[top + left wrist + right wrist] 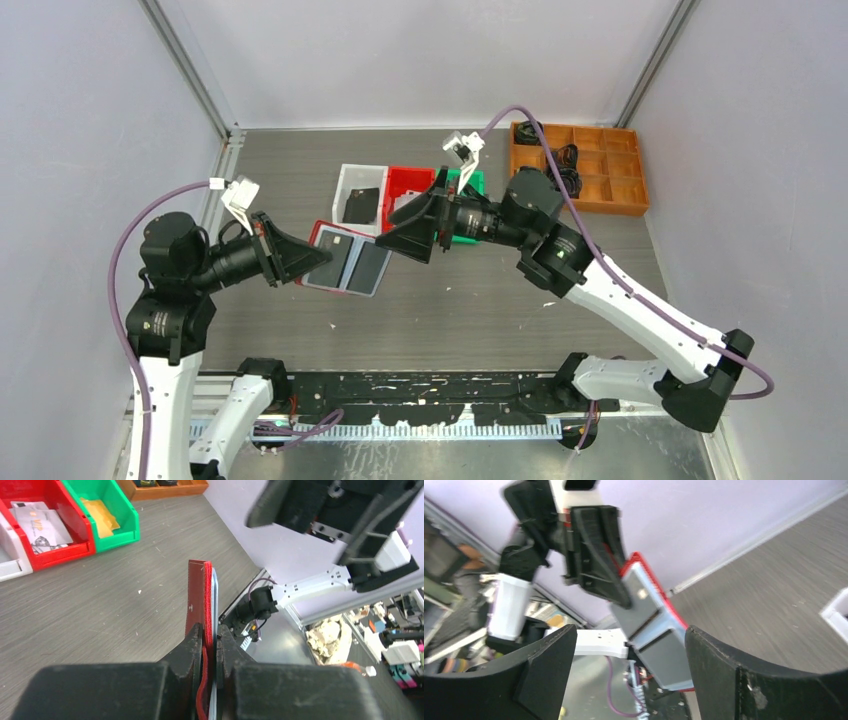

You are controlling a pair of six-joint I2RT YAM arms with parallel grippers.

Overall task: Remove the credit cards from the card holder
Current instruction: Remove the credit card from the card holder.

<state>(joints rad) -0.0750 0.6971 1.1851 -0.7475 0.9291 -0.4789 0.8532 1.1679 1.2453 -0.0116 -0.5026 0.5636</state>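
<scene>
Surface: grey wood-grain table (470,300), closed in by pale walls (420,60) on three sides.

Red bin (410,182): mid-table, pale cards (37,522) inside. A white bin (345,185) stands against its left side with a dark card (360,205) inside. A green bin (112,515) stands against its right side and holds gold cards (100,522). An orange divided tray (578,165) stands well to its right.

Card holder (350,262): held in the air just near-left of the red bin, opened, with grey cards (639,592) in its sleeves. The left gripper (210,630) is clenched on its edge.

Right gripper (629,628): jaws spread wide, gripping nothing, above the red bin's near edge and facing the holder. Its body hides part of the red bin from above.
</scene>
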